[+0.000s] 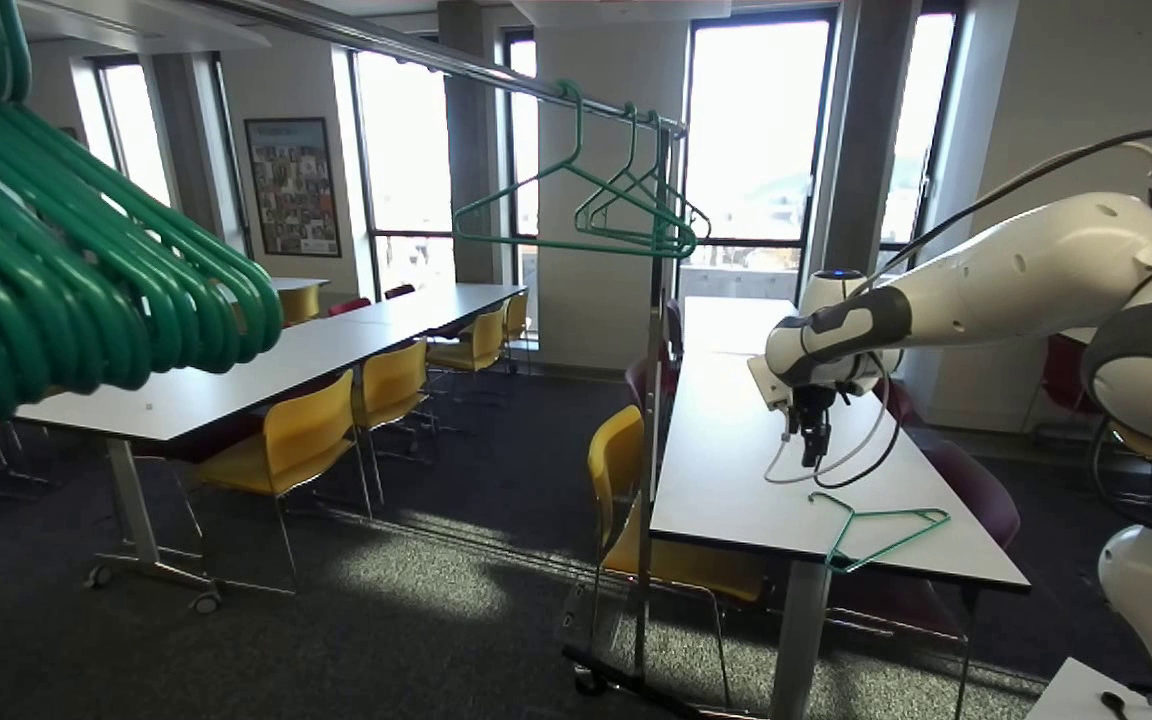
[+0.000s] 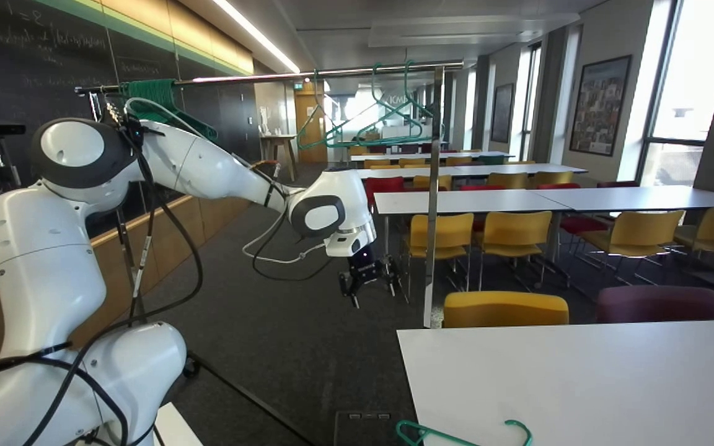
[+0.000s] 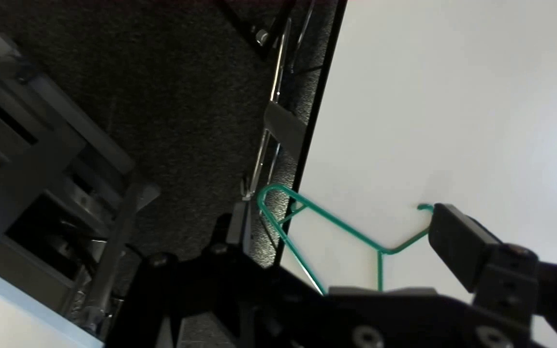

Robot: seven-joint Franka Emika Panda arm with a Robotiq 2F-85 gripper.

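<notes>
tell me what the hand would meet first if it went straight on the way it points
Probably the green hanger: in the wrist view it shows between the open fingers of the hand. Depth is unclear, so the table or floor could come first.

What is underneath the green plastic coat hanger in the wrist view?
The green plastic coat hanger lies mostly on the white rectangular tabletop; one corner overhangs the dark carpet. The open black end effector covers the rest in that view, hiding what is beneath.

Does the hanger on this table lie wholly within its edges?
No: in the wrist view, a corner of the green hanger juts past the edge of the table.
</notes>
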